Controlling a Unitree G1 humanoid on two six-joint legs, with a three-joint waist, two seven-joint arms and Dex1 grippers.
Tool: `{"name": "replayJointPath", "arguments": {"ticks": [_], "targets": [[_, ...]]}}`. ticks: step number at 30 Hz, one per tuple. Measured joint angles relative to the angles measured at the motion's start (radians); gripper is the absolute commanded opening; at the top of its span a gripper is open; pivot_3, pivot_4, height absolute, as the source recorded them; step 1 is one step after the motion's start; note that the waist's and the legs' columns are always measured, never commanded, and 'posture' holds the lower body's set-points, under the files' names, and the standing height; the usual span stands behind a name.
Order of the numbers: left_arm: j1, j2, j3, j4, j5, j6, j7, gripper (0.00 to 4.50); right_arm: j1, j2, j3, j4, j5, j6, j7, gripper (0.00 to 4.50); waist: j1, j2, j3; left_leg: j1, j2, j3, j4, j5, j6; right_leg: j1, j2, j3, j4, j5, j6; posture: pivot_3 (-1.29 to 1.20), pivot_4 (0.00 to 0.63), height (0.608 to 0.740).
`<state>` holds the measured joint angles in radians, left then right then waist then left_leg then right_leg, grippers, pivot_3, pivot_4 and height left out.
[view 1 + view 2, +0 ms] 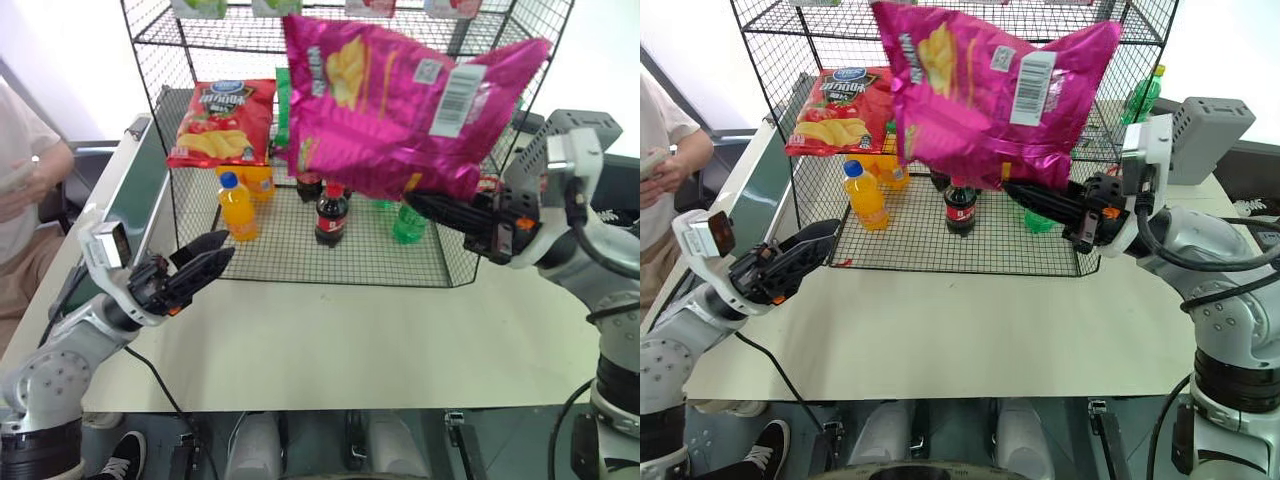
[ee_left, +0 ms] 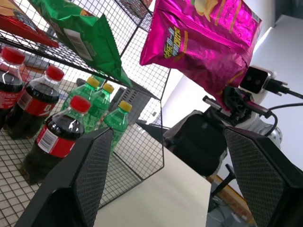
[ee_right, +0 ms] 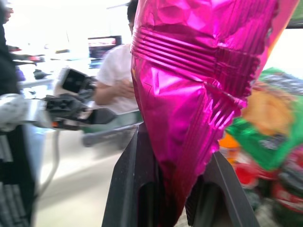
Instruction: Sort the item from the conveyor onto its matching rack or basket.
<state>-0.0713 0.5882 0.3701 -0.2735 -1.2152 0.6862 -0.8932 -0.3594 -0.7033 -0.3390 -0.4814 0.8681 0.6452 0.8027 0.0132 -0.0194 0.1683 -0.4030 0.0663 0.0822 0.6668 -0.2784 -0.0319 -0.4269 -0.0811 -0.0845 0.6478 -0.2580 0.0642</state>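
Down low on the left, the left gripper [image 1: 205, 262] hovers over the table [image 1: 340, 340] with fingers spread, holding nothing. Right gripper [image 1: 1025, 195] pinches the pink crisp bag [image 1: 390, 100] by its bottom edge, held up in front of the black wire rack [image 1: 330, 255], above the cola bottle [image 1: 331, 214].
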Motion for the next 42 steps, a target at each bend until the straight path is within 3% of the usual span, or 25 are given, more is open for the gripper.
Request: {"name": "replayJointPath", "arguments": {"ticks": [7,14,20,26,29,33,42], "targets": [[-0.044,-0.003,-0.027,0.024,0.053,0.000,-0.035,3.95,0.057,-0.037,-0.075,0.137,-0.222,-0.282,0.031,0.13,-0.002,0.000,0.000,0.000,0.000,0.000,0.000,0.000,0.000,0.000,0.000,0.000,0.000,0.000,0.000,0.00,0.150,0.740],[-0.073,-0.004,-0.044,0.036,0.106,-0.016,-0.065,3.95,0.087,-0.054,-0.067,0.261,-0.388,-0.499,0.058,0.13,-0.005,0.001,0.001,0.001,0.000,0.000,0.000,0.000,0.000,0.000,0.000,0.000,0.001,0.000,0.000,0.00,0.150,0.740],[-0.113,-0.018,-0.044,0.036,0.115,-0.017,-0.056,3.95,0.031,-0.180,0.012,0.469,-0.757,-0.957,0.025,0.13,-0.004,0.001,0.001,0.001,0.000,0.001,0.000,0.000,0.000,0.000,0.000,0.000,0.000,0.000,0.000,0.00,0.150,0.740],[-0.136,-0.022,-0.044,0.022,0.113,-0.011,-0.039,3.95,-0.005,-0.264,0.112,0.569,-1.109,-1.215,-0.136,0.13,-0.008,0.002,0.001,0.001,0.000,0.001,0.000,0.002,-0.003,0.000,0.000,0.000,0.000,0.000,0.001,0.00,0.150,0.740],[-0.139,-0.028,-0.052,-0.006,0.113,-0.011,-0.030,3.95,-0.038,-0.266,0.157,0.604,-1.278,-1.215,-0.265,0.13,-0.010,0.002,0.001,0.001,0.000,0.001,0.000,0.005,-0.009,0.000,0.000,0.001,0.001,0.000,0.001,0.00,0.150,0.740],[-0.142,-0.023,-0.073,-0.007,0.139,-0.021,-0.040,3.95,-0.090,-0.242,0.190,0.614,-1.399,-1.067,-0.363,0.13,-0.012,0.002,0.001,0.001,0.000,0.001,0.000,0.006,-0.010,0.000,0.000,0.001,0.001,0.000,0.000,0.00,0.150,0.740],[-0.159,-0.046,-0.089,-0.030,0.184,-0.071,-0.027,3.95,-0.172,-0.149,0.289,0.592,-1.506,-0.861,-0.446,0.13,-0.020,0.002,0.001,0.000,0.000,0.000,0.000,0.006,-0.010,0.000,0.000,0.000,0.001,0.000,0.000,0.00,0.150,0.740]]}}
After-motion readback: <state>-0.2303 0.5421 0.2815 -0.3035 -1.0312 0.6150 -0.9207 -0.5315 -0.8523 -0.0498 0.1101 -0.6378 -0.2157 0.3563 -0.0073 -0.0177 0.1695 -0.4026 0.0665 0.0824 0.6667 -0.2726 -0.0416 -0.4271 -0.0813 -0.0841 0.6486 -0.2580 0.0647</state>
